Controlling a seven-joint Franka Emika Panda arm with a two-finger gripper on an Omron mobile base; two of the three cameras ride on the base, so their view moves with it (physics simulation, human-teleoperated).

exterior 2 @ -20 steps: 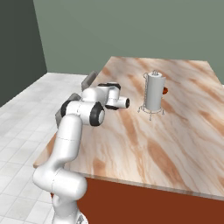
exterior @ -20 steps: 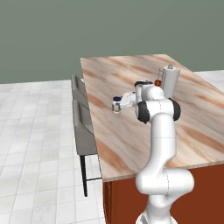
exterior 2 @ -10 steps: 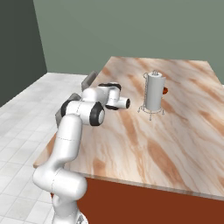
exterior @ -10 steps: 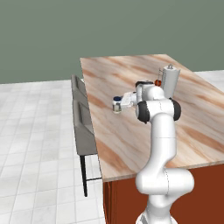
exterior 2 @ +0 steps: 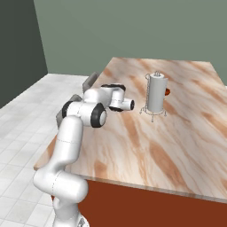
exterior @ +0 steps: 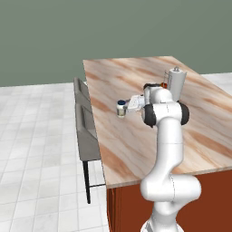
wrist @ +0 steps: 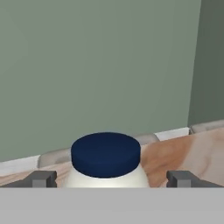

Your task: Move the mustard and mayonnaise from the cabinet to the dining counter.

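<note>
The mayonnaise [exterior: 121, 108], a squat white jar with a dark blue lid, stands upright on the dining counter [exterior: 131, 149] close to its left edge. My gripper [exterior: 124, 108] reaches level toward it from the right and is open. In the hand view the mayonnaise [wrist: 106, 159] sits between my gripper [wrist: 112, 179], whose fingertips [wrist: 42, 179] stand wide on either side and clear of the glass. The beige marble dining counter [exterior 2: 177, 146] carries my arm's reach in the right base view. The mustard and the cabinet are out of view.
A white paper-towel roll [exterior: 175, 84] on a wire stand [exterior 2: 154, 111] rises behind my arm, with a small red thing [exterior 2: 167, 91] beside it. Grey stools [exterior: 86, 131] line the counter's left side. White tiled floor lies beyond the edge.
</note>
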